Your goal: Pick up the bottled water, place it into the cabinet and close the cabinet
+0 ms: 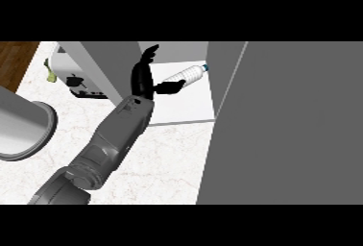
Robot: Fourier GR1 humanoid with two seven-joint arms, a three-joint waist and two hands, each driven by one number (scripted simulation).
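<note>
Inside the cabinet (186,111), the bottled water (183,75) lies tilted on the white shelf; the left hand (144,77) sits just beside it, fingers straight and apart, thumb touching the bottle.

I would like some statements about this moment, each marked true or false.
1. The bottle lies tilted inside the open cabinet. True.
2. The left hand is beside the bottle, fingers extended. True.
3. The bottle has a red cap. False: its cap is blue.
4. The cabinet door is closed. False: it stands open at the right.
5. The right hand is on the bottle. False: no right hand shows.
</note>
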